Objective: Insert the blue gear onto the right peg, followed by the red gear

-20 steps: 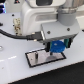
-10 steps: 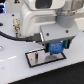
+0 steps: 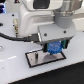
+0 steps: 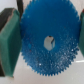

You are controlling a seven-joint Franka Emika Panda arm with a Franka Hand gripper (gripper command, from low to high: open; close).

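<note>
Scanning the exterior view from its left, a black cable [image 3: 11, 36] runs across the white table [image 3: 10, 62] toward the arm. The white robot arm [image 3: 42, 20] fills the upper middle of the frame. Below it lies a light grey rectangular base plate [image 3: 35, 58] with a dark border, resting flat on the table. The gripper [image 3: 54, 47] hangs at the exterior view's right end of this plate. The blue gear [image 3: 54, 48] sits between the fingers, directly under the wrist housing and just above the plate. Contact between gear and plate cannot be determined at this resolution.

In the wrist view, the teal finger pads [image 4: 8, 41] flank the blue gear [image 4: 47, 42], one at each side. The clearer pad touches the toothed rim, so the fingers are closed onto the gear at roughly its full diameter. The opposite pad is only partly visible at the frame edge.

The gear is a flat, round, bright-blue disc. Fine teeth line its whole visible rim. A small irregular pale opening marks its centre. The face looks slightly speckled. The disc lies flat toward the wrist camera and fills most of that picture.
</note>
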